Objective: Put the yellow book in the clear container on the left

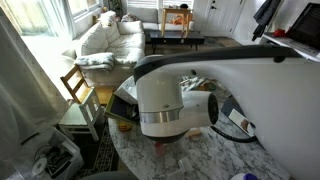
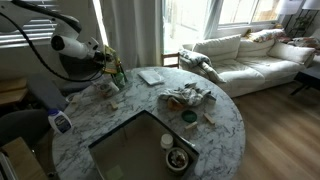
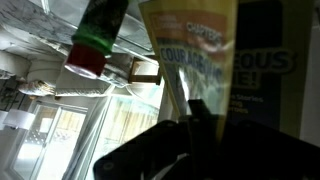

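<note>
Standing on end in the tool (image 3: pixel 196 120), the book (image 3: pixel 185 50) fills the middle of the wrist view. Its yellow front cover faces the camera, and a darker panel to one side may be the back cover swung open. The long axis runs straight out from the tool, up that picture with a slight lean, so the book's far short edge points away from the wrist. The dark fingers look closed tight on the near edge, holding the book and nothing else. A green bottle (image 3: pixel 100 35) with a red cap shows just beyond it.

The step in hand seems to be the carry, with the book gripped and off the tabletop (image 2: pixel 215 140). In an exterior view, the arm (image 2: pixel 70 45) reaches over the tabletop's edge, and the container (image 2: pixel 150 76) lies flat and apart from it, away from the window. The next move probably calls for opening the fingers and releasing the book about where it is.
</note>
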Robot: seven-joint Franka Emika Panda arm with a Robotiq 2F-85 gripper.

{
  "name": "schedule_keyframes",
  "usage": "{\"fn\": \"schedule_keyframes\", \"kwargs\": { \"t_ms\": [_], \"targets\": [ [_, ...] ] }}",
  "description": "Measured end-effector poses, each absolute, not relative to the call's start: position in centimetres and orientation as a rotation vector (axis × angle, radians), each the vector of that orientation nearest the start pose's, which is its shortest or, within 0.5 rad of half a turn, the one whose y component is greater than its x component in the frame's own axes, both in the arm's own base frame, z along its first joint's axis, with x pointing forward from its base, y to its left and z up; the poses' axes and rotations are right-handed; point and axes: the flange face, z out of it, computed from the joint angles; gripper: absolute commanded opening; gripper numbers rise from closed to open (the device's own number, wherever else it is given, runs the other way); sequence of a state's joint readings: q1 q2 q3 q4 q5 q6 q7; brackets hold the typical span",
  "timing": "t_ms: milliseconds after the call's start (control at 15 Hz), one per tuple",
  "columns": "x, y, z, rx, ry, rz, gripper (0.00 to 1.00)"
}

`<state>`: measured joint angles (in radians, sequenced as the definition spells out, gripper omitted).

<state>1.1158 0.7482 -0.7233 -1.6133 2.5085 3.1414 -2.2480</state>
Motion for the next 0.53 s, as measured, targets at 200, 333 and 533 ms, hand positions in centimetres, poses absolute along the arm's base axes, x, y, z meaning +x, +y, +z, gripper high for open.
{"fn": "schedule_keyframes", "kwargs": {
  "t_ms": [200, 333, 533],
  "targets": [
    [60.7, 25.4, 29.5, -2.626, -0.684, -1.579, 0.0],
    [61.2, 24.9, 29.9, -2.585, -0.672, -1.599, 0.0],
    [61.0, 24.3, 29.5, -2.557, -0.662, -1.588, 0.0]
  ]
}}
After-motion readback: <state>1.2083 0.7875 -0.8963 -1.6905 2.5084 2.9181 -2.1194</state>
